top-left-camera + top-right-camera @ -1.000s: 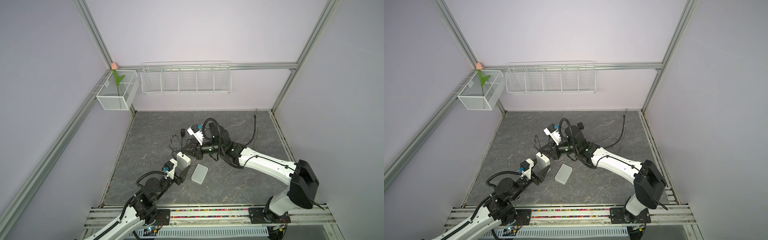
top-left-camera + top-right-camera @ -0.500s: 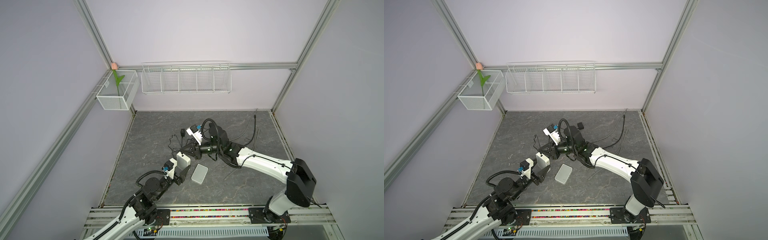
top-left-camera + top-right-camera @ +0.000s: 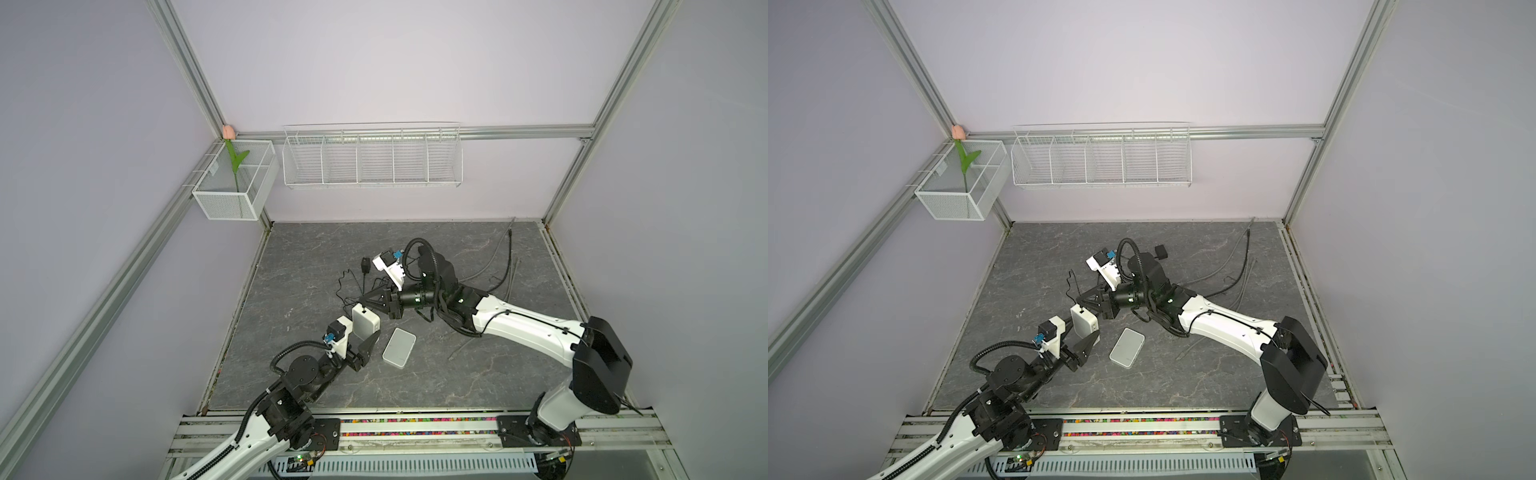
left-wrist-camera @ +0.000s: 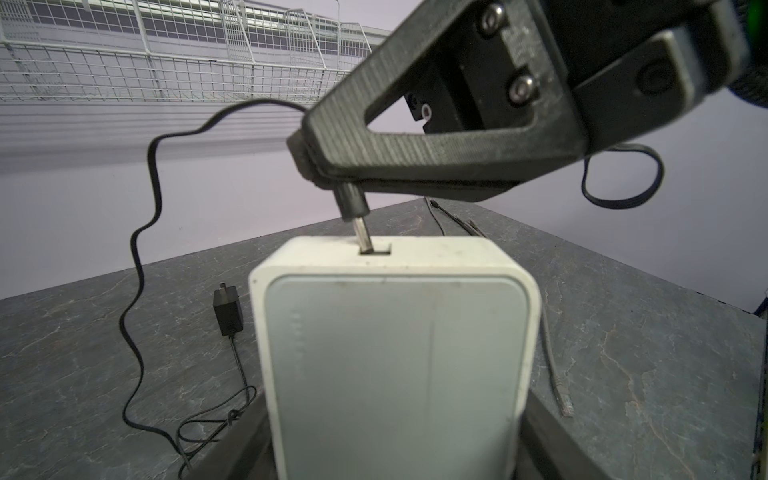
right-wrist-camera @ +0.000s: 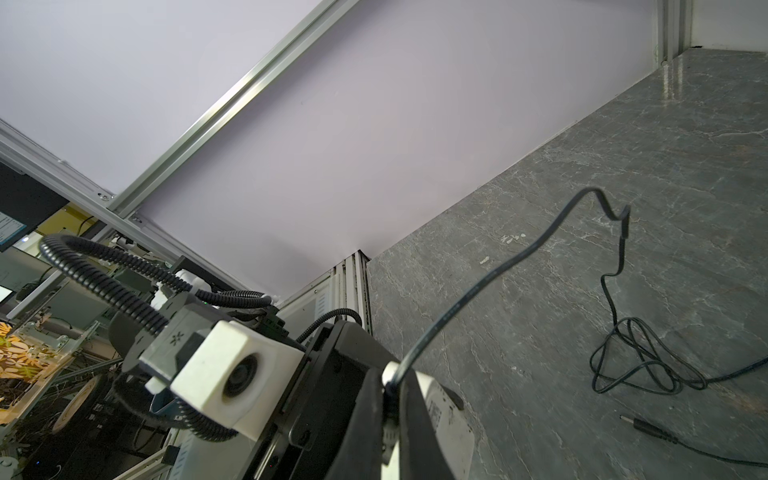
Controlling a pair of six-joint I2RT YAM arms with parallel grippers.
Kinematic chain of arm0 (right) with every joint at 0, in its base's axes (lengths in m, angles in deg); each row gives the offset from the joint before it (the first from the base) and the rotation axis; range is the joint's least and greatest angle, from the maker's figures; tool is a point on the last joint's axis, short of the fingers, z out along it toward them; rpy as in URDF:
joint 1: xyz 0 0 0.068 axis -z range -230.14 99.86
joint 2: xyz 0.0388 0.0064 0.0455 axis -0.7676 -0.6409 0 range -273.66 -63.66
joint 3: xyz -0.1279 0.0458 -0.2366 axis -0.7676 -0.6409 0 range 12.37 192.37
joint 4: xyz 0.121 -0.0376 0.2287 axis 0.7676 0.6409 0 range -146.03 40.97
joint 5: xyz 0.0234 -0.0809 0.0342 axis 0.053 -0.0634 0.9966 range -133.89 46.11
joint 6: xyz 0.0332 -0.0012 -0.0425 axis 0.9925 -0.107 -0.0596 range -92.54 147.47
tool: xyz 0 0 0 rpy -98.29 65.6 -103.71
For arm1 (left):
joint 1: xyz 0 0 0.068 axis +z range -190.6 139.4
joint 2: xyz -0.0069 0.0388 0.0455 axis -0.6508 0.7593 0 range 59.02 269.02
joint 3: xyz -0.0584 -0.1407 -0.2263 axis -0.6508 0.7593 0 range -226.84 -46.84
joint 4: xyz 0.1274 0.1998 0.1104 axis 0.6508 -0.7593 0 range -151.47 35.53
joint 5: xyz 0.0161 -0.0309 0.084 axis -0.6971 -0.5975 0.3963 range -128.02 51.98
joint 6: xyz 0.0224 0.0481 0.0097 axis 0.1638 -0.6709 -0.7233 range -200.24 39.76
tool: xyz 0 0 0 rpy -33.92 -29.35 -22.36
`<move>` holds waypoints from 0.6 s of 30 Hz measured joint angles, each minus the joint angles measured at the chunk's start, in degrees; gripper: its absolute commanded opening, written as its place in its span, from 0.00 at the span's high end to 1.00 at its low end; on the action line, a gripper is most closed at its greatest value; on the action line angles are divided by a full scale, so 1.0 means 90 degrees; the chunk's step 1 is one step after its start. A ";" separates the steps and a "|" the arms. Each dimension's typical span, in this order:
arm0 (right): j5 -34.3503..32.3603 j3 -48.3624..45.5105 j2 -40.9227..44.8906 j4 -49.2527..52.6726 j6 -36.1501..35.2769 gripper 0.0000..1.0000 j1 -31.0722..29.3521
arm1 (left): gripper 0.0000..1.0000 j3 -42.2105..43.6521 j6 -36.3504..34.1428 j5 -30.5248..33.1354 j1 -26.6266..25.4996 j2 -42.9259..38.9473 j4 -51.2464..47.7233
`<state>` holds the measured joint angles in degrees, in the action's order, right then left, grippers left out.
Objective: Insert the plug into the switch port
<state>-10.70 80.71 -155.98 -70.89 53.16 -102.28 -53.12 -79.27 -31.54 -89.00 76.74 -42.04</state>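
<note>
Right fingers (image 4: 415,153): pressed together on the black sleeve of the plug (image 4: 351,203), with the cord leaving between them.
Right gripper (image 4: 311,166): reaches in from the side over the top end of the switch (image 4: 395,353).
Plug: it leans rather than standing square. Its bare metal pin dips into the port (image 4: 376,249), a small rectangular notch in the switch's end face. Most of the pin still shows, and whether it is seated cannot be told.
Left fingers (image 4: 548,451): set fairly wide, one along each long side of the switch, gripping it.
Left gripper (image 3: 364,336): comes up from the near left of the table, and the right gripper meets it near the middle.
Switch: a small white box with rounded corners, held on end with its port end toward the right gripper.
Cord (image 4: 151,166): thin and black. It arches up from the plug, drops to a loose tangle on the table and runs to a black wall adapter (image 4: 227,309) lying beyond the switch.
Second white box (image 3: 399,347): flat on the table, just beside the left gripper.
Loose cables (image 3: 509,266): lying toward the back right of the table, well apart from the switch.
Table (image 3: 457,374): dark grey with a stone pattern.
Back wall: a long white wire basket (image 3: 372,158) hangs here. In the left corner, a smaller mesh basket (image 3: 226,203) holds a tulip (image 3: 228,131).
</note>
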 measured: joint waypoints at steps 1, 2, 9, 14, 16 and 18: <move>-0.0005 -0.0010 0.0000 -0.0024 0.0002 0.93 -0.0010 | 1.00 -0.0017 0.0010 0.0000 0.0000 0.0010 -0.0024; -0.0005 -0.0017 0.0000 -0.0044 0.0002 0.93 -0.0017 | 1.00 -0.0036 0.0017 -0.0002 0.0000 0.0027 -0.0044; -0.0027 -0.0058 0.0000 -0.0194 0.0005 0.93 -0.0051 | 1.00 -0.0151 0.0114 0.0000 -0.0002 0.0117 -0.0121; -0.0063 -0.0158 0.0000 -0.0367 0.0010 0.93 -0.0051 | 1.00 -0.0250 0.0177 0.0015 -0.0019 0.0141 -0.0313; -0.0075 -0.0175 0.0000 -0.0427 0.0010 0.93 -0.0051 | 1.00 -0.0330 0.0189 0.0019 -0.0029 0.0165 -0.0418; -0.0092 -0.0175 0.0000 -0.0461 0.0007 0.93 -0.0051 | 1.00 -0.0364 0.0209 0.0024 -0.0029 0.0175 -0.0457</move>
<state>-11.53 79.13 -155.98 -75.04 53.22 -102.74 -56.40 -77.39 -31.32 -89.26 78.31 -46.15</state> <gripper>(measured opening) 0.082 0.676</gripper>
